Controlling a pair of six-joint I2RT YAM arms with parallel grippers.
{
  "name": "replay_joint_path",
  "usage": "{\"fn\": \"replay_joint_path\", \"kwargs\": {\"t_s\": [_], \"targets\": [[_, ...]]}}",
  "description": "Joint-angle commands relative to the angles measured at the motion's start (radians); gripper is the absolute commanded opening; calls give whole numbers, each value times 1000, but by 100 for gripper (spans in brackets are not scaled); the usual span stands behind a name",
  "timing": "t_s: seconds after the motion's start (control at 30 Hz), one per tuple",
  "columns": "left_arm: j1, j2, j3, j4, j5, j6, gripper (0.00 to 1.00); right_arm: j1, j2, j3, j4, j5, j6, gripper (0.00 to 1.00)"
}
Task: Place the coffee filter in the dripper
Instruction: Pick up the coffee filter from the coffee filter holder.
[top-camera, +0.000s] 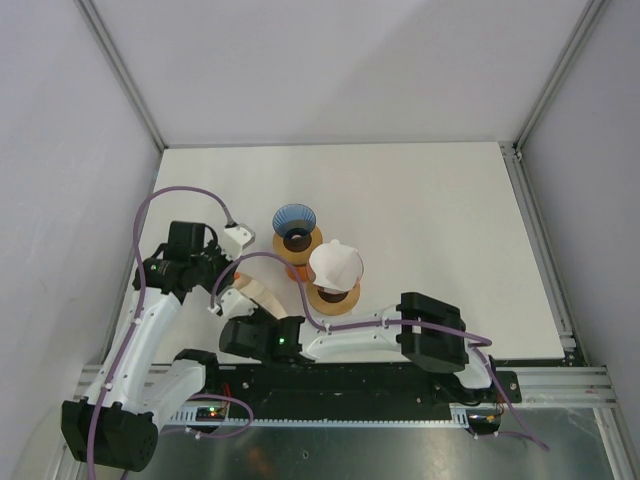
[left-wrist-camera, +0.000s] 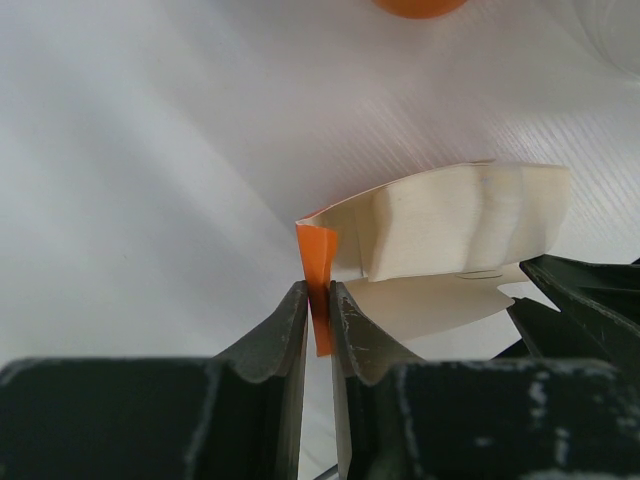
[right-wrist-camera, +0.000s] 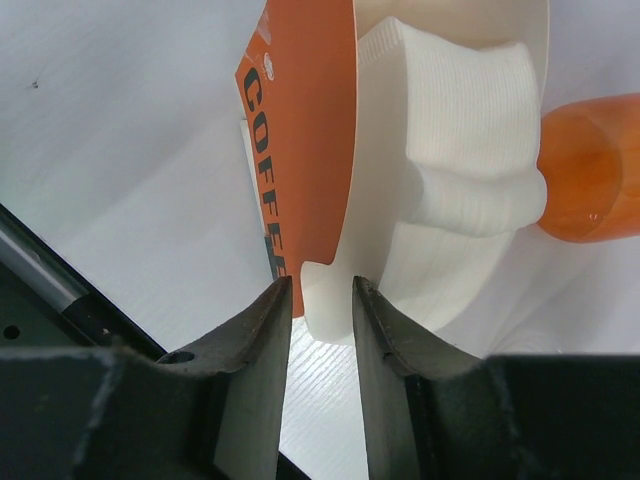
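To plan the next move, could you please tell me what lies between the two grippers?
The orange cardboard sleeve of white paper filters, seen best in the right wrist view.

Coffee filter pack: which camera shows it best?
Right wrist: the coffee filter pack fills the frame, orange sleeve lettering and ribbed white filters clear. Left wrist shows it edge-on, its orange corner pinched by the left gripper. Top external shows only a small pale strip between the arms.

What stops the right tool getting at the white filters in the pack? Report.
Probably nothing. The right tool is open, with a white edge of the filters between its jaws, and the left tool pinches the orange pack. Nothing visible blocks it.
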Motion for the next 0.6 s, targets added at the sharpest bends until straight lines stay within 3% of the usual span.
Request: {"fn": "replay_joint_path", "kwargs": {"t_s": [0.0, 0.57], "targets": [[-2, 5, 5, 0, 18, 19, 17, 10, -65, 10, 19, 66, -10, 36], [-2, 5, 2, -2, 21, 17, 17, 13, -56, 9, 23, 52, -3, 36]]}}
